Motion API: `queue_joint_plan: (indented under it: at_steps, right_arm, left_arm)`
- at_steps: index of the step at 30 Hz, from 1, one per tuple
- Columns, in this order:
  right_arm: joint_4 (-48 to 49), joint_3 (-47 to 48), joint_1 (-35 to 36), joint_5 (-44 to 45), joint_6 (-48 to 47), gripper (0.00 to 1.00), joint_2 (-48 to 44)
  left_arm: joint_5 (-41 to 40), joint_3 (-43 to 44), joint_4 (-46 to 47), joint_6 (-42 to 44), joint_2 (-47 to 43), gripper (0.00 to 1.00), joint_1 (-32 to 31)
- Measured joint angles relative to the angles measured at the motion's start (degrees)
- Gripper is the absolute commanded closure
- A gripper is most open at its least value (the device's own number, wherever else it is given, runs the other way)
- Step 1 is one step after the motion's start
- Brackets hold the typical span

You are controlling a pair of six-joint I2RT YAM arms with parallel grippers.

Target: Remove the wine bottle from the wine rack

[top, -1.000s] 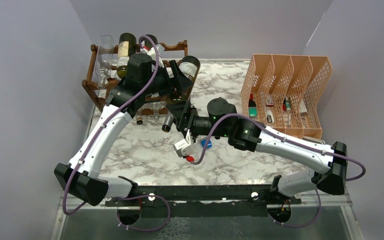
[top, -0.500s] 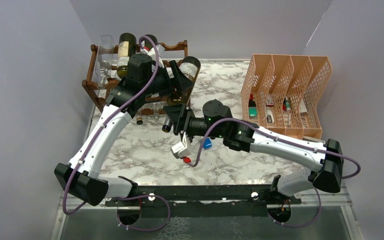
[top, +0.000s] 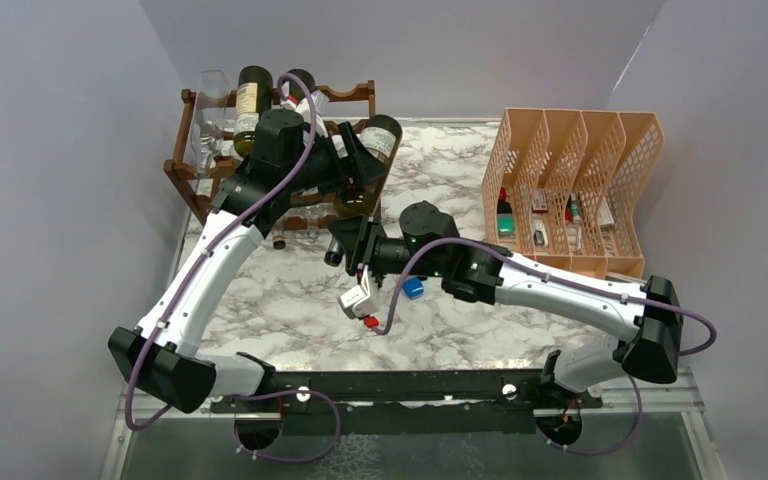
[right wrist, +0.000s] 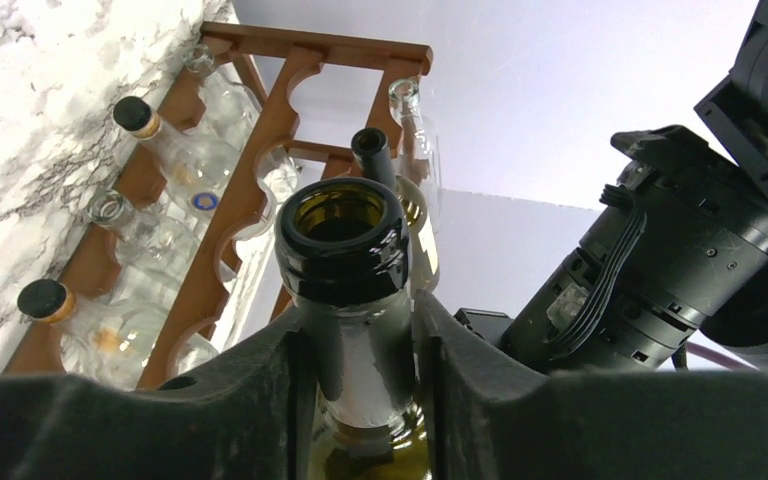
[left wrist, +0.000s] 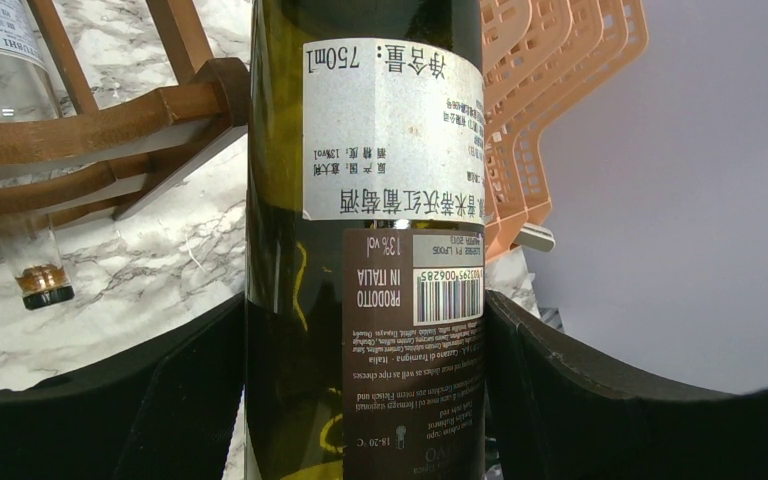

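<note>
At the right end of the wine rack (top: 348, 92), the wine bottle (top: 380, 136) hangs tilted, gripped by both arms.
The left gripper (left wrist: 365, 420) is closed on the body, fingers touching glass on both sides. The right gripper (right wrist: 362, 380) pinches the neck below the uncorked mouth. The base sits by the rack's right post; whether it touches a rail I cannot tell. Bare marble table (top: 440, 160) lies open rightward up to the peach file organizer (top: 570, 190); walls stand close behind and left. Upside-down labels read "750ml", "13% vol" and "PRODOTTO IN ITALIA" beside a barcode.
</note>
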Motion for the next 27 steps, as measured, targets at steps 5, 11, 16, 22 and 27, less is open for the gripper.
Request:
queue_joint_plan:
  at_steps: [5,11,16,22,27]
  right_arm:
    - [-0.35,-0.28,0.26,-0.46,0.83,0.72,0.02]
    - [1.38,-1.9,0.85,0.02,1.18,0.87,-0.57]
    - [1.33,-1.95,1.88,1.42,2.32,0.98,-1.4]
    - [3.02,-1.95,2.82,2.6,7.82,0.99,-4.22]
    - [2.91,-1.95,2.99,3.82,11.19,0.99,-5.73]
  left_arm:
    - [0.66,-0.79,0.13,-0.31,-0.55,0.46,0.02]
    - [1.11,-1.68,0.04,-0.55,-0.74,0.29,0.0]
    - [2.34,-2.16,0.28,-1.27,-1.11,0.02,0.0]
    - [2.34,-2.95,4.17,-1.42,-1.9,0.01,0.0]
    - [2.21,-3.26,5.42,-1.11,-2.6,0.01,-0.2]
